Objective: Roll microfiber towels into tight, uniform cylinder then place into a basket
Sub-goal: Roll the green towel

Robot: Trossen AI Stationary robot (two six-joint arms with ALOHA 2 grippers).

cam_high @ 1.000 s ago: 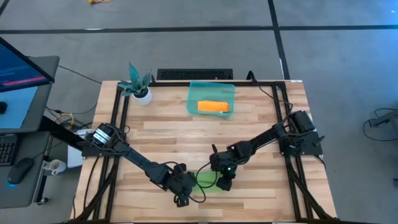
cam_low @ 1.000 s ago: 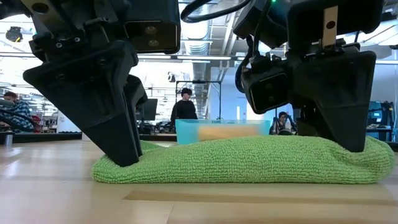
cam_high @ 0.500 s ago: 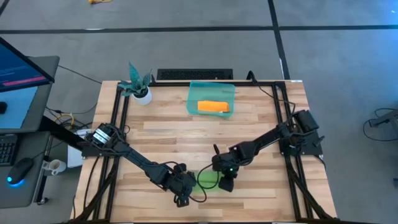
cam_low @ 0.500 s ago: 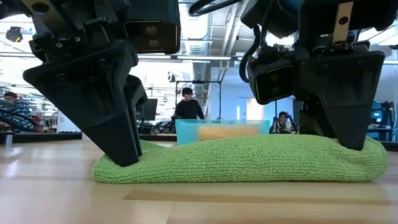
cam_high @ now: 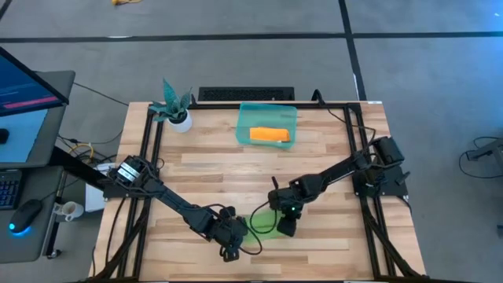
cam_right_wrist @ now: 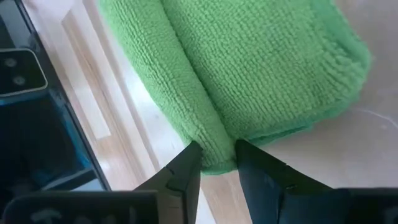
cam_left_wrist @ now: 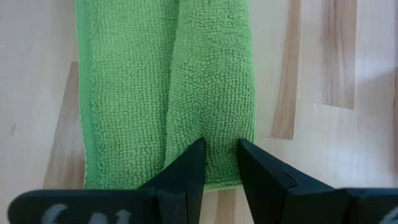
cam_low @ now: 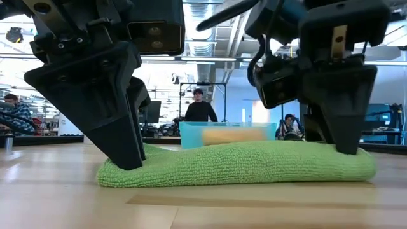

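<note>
Green towel [cam_low: 235,166], partly rolled, lies on the bench's [cam_high: 330,149] near edge. My left tool [cam_left_wrist: 219,163] and right tool [cam_right_wrist: 216,163] each pinch one end narrowly; soft, light, easily unrolled, so I judge the ends the best hold.

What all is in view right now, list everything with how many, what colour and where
green towel: one, bright green, partly rolled, near front edge of table
orange towel: one, orange, rolled, inside the basket
basket: one, translucent teal, back middle of table
potted plant: one, green leaves in white pot, back left corner
table: one, light wood, black frame
keyboard: one, black, behind the table
monitor: one, far left
people: three, one in dark top standing in room behind
left pincer: one, black, pinching green towel's left end
right pincer: one, black, pinching towel's right end
</note>
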